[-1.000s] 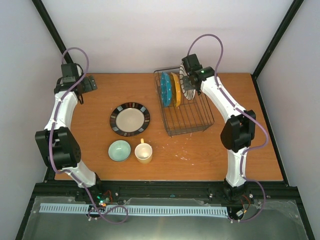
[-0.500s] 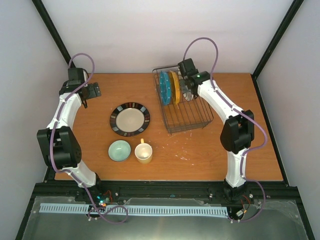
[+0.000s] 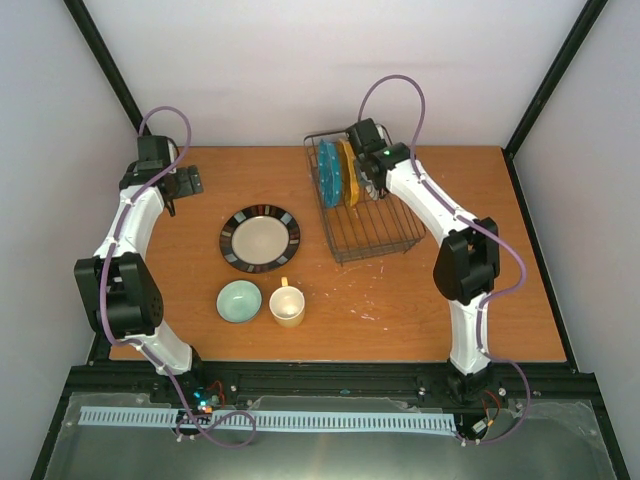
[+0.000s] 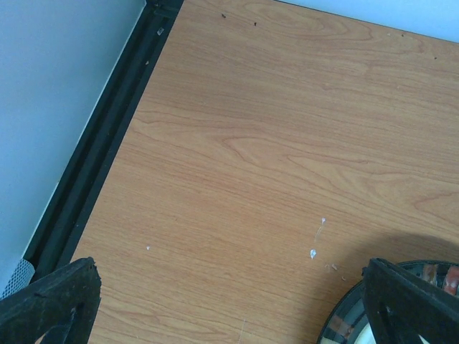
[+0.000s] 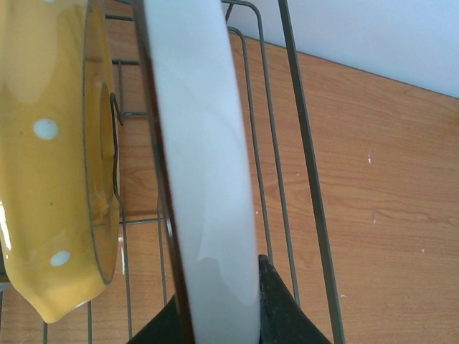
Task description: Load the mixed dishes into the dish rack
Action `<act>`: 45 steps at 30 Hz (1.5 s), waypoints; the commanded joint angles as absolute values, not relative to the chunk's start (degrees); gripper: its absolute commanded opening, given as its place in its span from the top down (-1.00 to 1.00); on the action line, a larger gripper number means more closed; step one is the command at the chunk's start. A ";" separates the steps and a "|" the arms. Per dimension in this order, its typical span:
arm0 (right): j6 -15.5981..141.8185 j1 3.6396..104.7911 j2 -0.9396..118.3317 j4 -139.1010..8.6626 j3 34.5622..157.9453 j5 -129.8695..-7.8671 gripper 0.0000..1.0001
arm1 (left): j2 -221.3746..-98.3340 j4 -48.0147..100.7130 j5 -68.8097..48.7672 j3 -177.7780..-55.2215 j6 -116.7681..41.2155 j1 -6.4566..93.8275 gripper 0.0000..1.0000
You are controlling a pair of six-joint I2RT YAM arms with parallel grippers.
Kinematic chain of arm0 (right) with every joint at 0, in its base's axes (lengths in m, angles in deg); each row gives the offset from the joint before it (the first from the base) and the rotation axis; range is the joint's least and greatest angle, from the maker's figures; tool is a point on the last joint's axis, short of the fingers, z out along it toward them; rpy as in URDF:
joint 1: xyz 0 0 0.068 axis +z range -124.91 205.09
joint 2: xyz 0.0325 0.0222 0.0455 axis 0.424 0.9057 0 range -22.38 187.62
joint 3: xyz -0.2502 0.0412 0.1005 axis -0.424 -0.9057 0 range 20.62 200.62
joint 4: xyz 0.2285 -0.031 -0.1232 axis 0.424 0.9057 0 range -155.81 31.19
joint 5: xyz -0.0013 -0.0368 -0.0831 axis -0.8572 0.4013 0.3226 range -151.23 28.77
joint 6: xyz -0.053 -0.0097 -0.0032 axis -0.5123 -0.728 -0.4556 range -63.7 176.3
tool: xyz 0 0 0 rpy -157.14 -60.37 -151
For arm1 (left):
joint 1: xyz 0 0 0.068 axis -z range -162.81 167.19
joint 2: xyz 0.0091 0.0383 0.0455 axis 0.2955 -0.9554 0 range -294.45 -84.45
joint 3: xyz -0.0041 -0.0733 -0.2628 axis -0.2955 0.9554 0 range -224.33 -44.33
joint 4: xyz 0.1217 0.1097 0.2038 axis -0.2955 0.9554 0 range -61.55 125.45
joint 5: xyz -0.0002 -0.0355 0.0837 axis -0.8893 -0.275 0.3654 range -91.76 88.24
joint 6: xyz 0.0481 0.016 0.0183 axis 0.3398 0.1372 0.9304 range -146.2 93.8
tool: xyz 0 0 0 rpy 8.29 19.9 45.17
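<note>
The dark wire dish rack stands at the back right, with a teal dotted plate and a yellow-orange plate upright in it. My right gripper is over the rack. In the right wrist view it is shut on the rim of the white plate, held upright just right of the yellow plate. The cream plate with dark rim, mint bowl and cream-yellow mug lie on the table. My left gripper is open and empty at the back left, and the plate's rim shows by its right finger.
The rack's wire side runs close to the right of the white plate. Black frame rails border the table's left edge. White walls enclose the back and sides.
My right gripper has shifted the white plate slightly leftward in the rack, beside the yellow plate. My left gripper moved down slightly, then stayed still.
</note>
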State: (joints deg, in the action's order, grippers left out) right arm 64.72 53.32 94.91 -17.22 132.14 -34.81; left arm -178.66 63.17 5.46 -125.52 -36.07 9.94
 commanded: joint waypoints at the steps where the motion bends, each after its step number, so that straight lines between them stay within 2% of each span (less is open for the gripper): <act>1: 65.06 53.30 102.63 -10.82 134.03 -39.59 0.94 | -178.41 64.81 5.83 -128.21 -34.60 10.37 -0.99; 17: 64.75 53.38 103.97 -9.47 133.59 -36.78 0.94 | -179.83 65.38 5.53 -130.59 -34.11 10.85 -1.00; 19: 64.93 53.31 104.69 -9.27 135.12 -37.94 0.77 | -180.05 65.45 5.62 -130.80 -34.17 11.02 -0.99; 20: 65.41 53.30 104.97 -9.04 135.76 -38.16 0.55 | -180.11 65.48 5.62 -130.77 -34.19 11.03 -0.99; 21: 65.70 53.30 105.17 -9.01 136.27 -38.28 0.24 | -180.08 65.46 5.70 -130.69 -34.26 11.11 -0.99; 22: 65.96 53.30 105.15 -8.91 136.59 -38.43 0.04 | -180.04 65.41 5.75 -130.54 -34.35 11.12 -1.00; 24: 66.41 53.25 104.89 -8.94 136.84 -37.90 -0.16 | -179.98 65.31 5.73 -130.17 -34.45 11.17 -1.00; 34: 68.16 52.38 97.43 -11.13 136.71 -32.32 -0.35 | -180.64 64.76 4.95 -130.04 -34.85 11.64 -0.99; 43: 70.91 50.24 88.32 -12.91 134.57 -26.31 -0.36 | -182.35 64.54 0.74 -126.74 -35.15 12.00 -0.99; 45: 72.39 48.58 85.86 -14.44 132.22 -27.92 -0.36 | -183.70 65.20 -3.31 -125.23 -35.62 11.59 -0.87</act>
